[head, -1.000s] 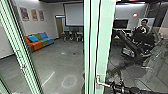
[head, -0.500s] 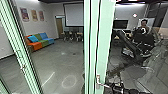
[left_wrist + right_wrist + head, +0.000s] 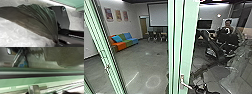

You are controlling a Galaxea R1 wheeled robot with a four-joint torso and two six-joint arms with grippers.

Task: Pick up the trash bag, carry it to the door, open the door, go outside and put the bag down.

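"Item one, left tool [image 3: 56, 42]?"

"Clenched on the trash bag [image 3: 37, 20]: dark, pleated plastic drawn together at the grasp, with pale, crinkled plastic [image 3: 18, 34] adjoining."

"Item two, right tool [image 3: 200, 88]?"

"Near, on the right, by the metal door handle [image 3: 182, 83]. We cannot tell whether it is released or clenched, nor whether it touches the handle."

"Next outward?"

"One upright door frame [image 3: 187, 47], pale green. Beyond it we list, far left, one sofa [image 3: 125, 43] in orange, green and blue, with a blue cushion [image 3: 117, 38]."

"And far right?"

"One person [image 3: 228, 25], partly hidden by dark equipment [image 3: 227, 41]."
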